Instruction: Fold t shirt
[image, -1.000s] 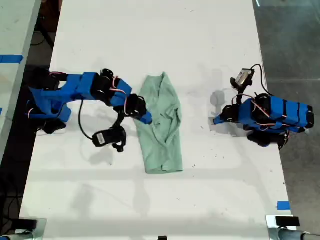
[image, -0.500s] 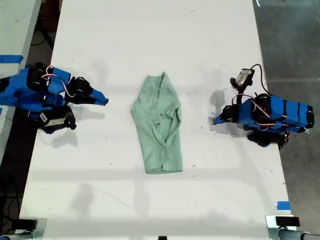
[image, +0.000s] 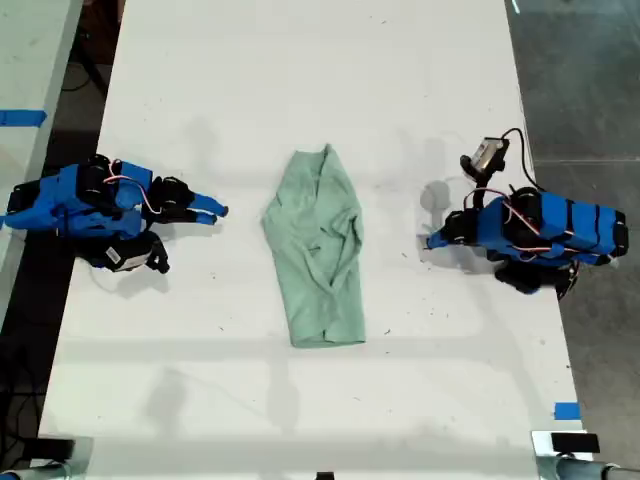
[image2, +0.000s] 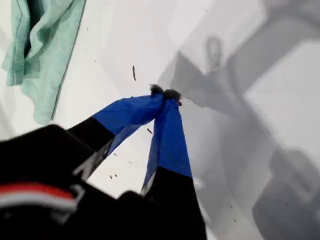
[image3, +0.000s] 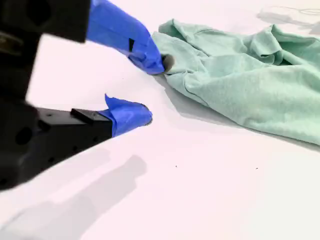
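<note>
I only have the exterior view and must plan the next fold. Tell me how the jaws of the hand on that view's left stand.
Observer: That is the second hand. Its wrist view shows the jaws apart with nothing between them.
Operator: Now report the other one.
Observer: The first hand is shut, its tips together on nothing, above the bare table.
Operator: Describe the cloth edge nearest the second hand.
Observer: The t shirt lies just ahead of the open jaws. Its near edge is rumpled and casts a shadow beneath it.
</note>
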